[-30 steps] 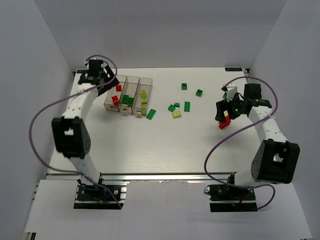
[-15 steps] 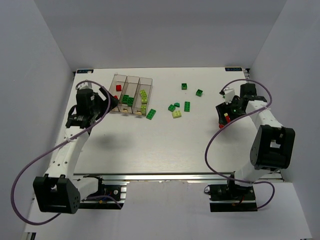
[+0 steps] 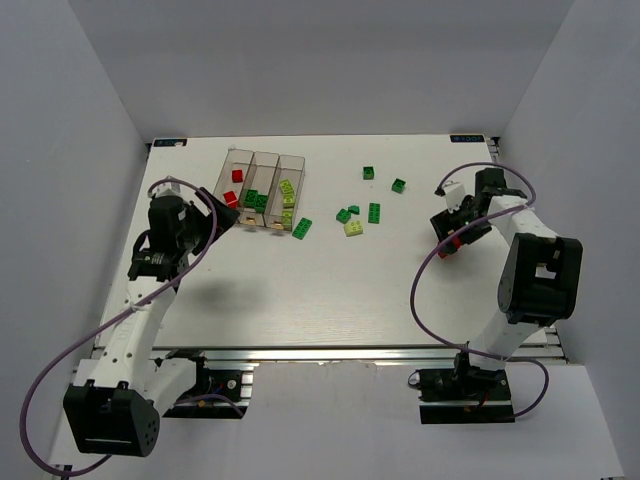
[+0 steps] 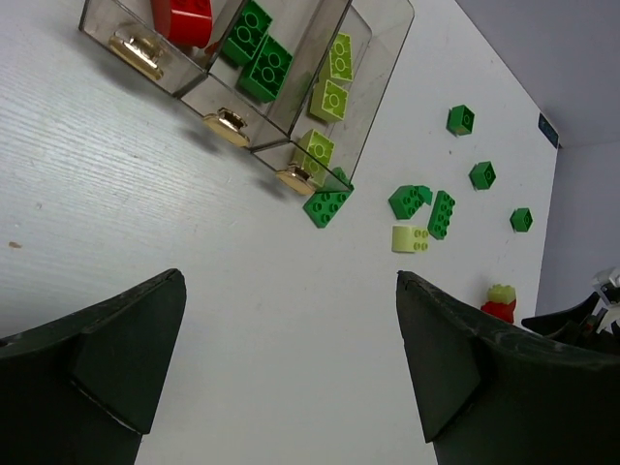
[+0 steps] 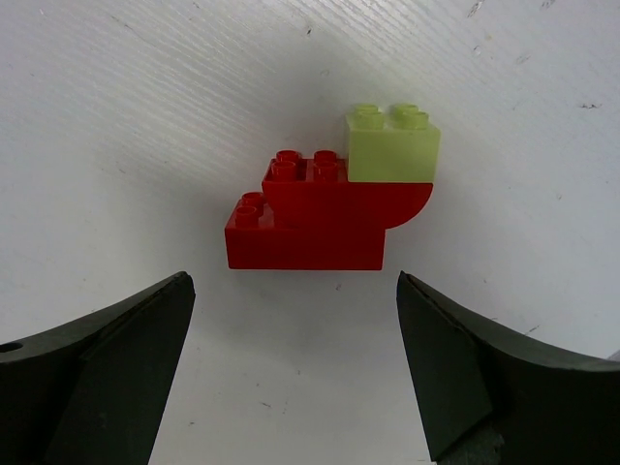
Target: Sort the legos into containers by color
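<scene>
Three joined clear containers (image 3: 256, 190) stand at the far left. They hold red, dark green and pale yellow-green legos, also seen in the left wrist view (image 4: 291, 68). Several loose green legos (image 3: 374, 211) and a pale one (image 3: 353, 228) lie mid-table. A dark green one (image 3: 302, 228) lies by the bins' near right corner. My left gripper (image 3: 222, 208) is open and empty just left of the bins (image 4: 291, 368). My right gripper (image 3: 447, 230) is open (image 5: 295, 368) over the table. Just beyond its tips sits a red stack (image 5: 310, 223) with a pale yellow-green brick (image 5: 392, 145) on top.
White walls enclose the table on the left, back and right. Purple cables loop from both arms over the table's sides. The right arm (image 3: 535, 265) is folded close to the right edge.
My left arm has drawn back toward the near side, left of the bins. My right arm has come down toward the table, with the red stack still at its fingertips.
</scene>
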